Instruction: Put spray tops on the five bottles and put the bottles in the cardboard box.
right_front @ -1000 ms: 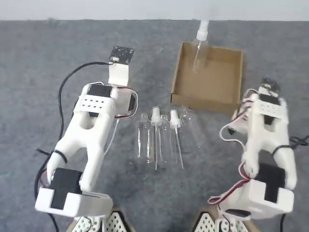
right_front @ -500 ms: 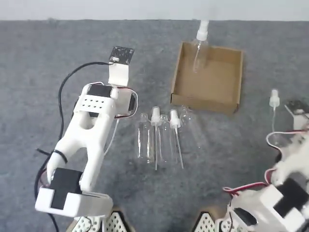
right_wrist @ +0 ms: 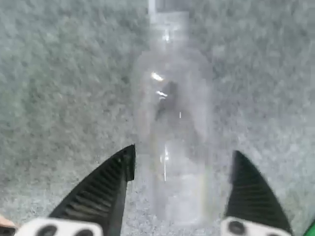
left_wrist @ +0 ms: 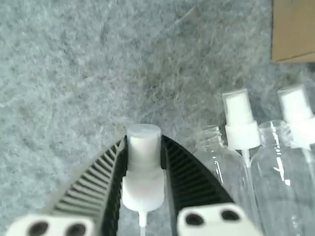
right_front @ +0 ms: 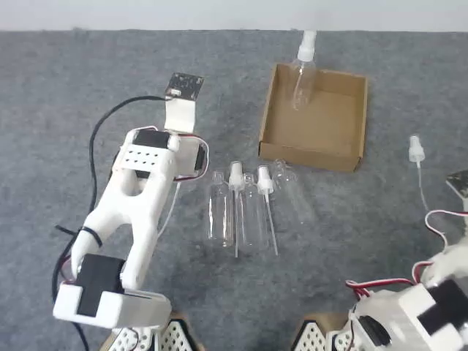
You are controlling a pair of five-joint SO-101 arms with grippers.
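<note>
white plastic spray top point(left_wrist: 142, 172) sits clamped in the left gripper point(left_wrist: 143, 145), near clear plastic bottles point(right_front: 252, 212) lying on the grey counter point(right_front: 73, 88). the right gripper point(right_wrist: 183, 153) gapes wide astride another clear bottle point(right_wrist: 174, 123). the brown cardboard box point(right_front: 351, 157) holds one capped bottle point(right_front: 302, 77).

Indoor robotics test station. Indicators: a bench point(right_front: 58, 88) covered with a grey felt-like mat, a plain white wall point(right_front: 146, 14) along its far edge, and two white servo arms point(right_front: 135, 212) with exposed cabling point(right_front: 93, 146) based at its near edge.
</note>
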